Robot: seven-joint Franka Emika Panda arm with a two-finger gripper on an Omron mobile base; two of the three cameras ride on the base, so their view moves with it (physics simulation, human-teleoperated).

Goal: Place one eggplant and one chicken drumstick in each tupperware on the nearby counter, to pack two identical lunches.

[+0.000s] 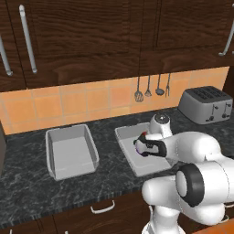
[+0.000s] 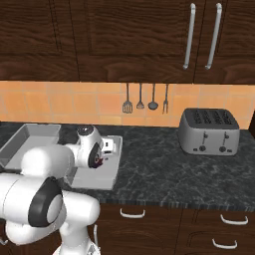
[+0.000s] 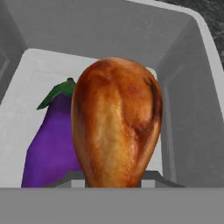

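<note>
A: What did you have around the work area on the tabletop (image 1: 27, 183)?

B: You had two grey tupperware tubs side by side. The left tub (image 1: 71, 152) sat apart from the arm. The right tub (image 1: 125, 137) lay under the hand, and the arm's white body covered much of it in both base views. A silver toaster (image 2: 208, 131) stood well off to the right, and four utensils (image 2: 145, 101) hung on the orange tile wall behind.

A: And the tool?

B: Your tool (image 1: 142, 146) hung over the right tub, clamped on the chicken drumstick (image 3: 116, 122). In the hand view the drumstick blocked the middle of the tub.

A: How did the things lie?

B: The drumstick's long axis ran along the tool, its broad rounded end pointing away from the hand into the tub. The eggplant (image 3: 52, 144) lay on the tub floor just behind it, its green stem end pointing toward the far wall.
</note>
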